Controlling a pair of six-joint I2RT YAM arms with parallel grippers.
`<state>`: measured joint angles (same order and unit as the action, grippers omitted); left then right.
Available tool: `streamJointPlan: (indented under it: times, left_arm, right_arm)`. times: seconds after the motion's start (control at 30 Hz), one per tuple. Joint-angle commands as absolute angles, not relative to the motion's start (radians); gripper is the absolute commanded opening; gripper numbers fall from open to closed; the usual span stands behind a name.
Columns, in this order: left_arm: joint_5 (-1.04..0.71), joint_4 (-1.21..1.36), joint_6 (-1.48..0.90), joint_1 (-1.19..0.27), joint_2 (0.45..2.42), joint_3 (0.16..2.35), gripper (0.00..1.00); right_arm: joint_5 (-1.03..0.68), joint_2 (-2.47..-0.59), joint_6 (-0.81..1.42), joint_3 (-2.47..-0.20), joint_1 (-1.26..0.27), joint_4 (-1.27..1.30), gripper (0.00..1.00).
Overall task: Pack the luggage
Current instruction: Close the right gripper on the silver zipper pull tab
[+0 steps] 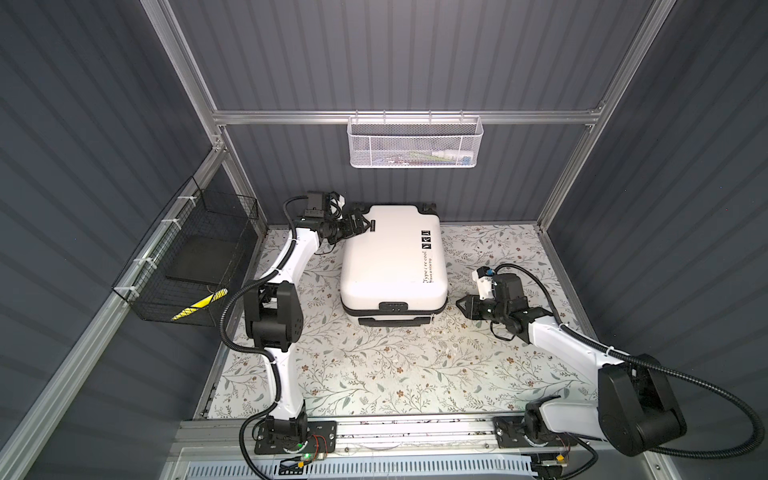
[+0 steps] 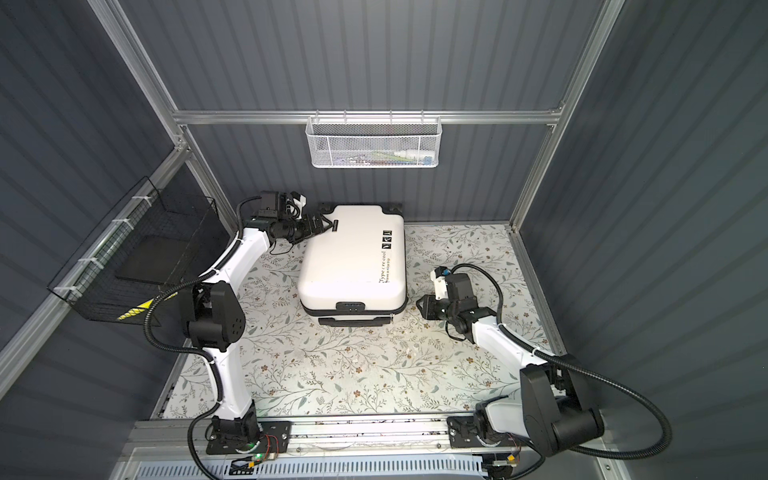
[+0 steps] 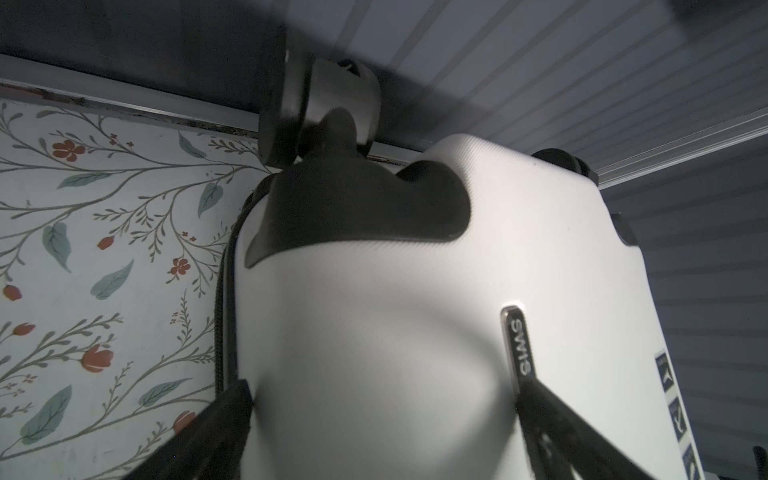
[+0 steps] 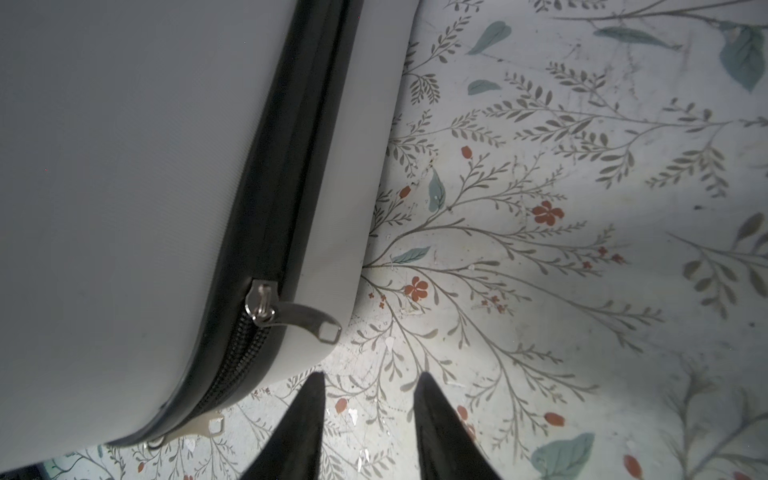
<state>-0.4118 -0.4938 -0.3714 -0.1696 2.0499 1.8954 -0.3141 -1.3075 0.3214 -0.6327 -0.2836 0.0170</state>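
Observation:
The luggage (image 1: 390,257) (image 2: 351,257), a white hard-shell suitcase, lies flat and closed at the back of the floral table in both top views. Its black handle (image 1: 395,320) faces the front. My left gripper (image 1: 363,222) (image 2: 328,224) is at its far left corner, open. In the left wrist view its fingers (image 3: 216,424) spread wide with the white shell (image 3: 374,311) between them. My right gripper (image 1: 459,303) (image 2: 419,305) hovers just right of the near right corner, open, with only table between its fingertips (image 4: 370,378). A metal zipper pull (image 4: 299,316) hangs from the black zipper close by.
A white mesh basket (image 1: 415,143) with small items hangs on the back rail. A black wire basket (image 1: 187,266) on the left wall holds a yellow-and-black thing (image 1: 199,307). Bare floral table (image 1: 374,374) lies in front of the suitcase.

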Motion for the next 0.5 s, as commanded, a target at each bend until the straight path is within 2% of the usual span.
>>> streamJointPlan:
  times: [0.0,0.47]
  left_arm:
    - [-0.45,-0.548,-0.376,-0.201,2.072,1.917,1.0]
    - [-0.443,-0.554,-0.382,-0.203,2.072,1.918,1.0]
  right_arm:
    - [-0.327,-1.331,0.311,-0.599,-0.293,0.135,0.4]
    - [-0.267,-1.421,0.328,-0.56,-0.372,0.304,0.41]
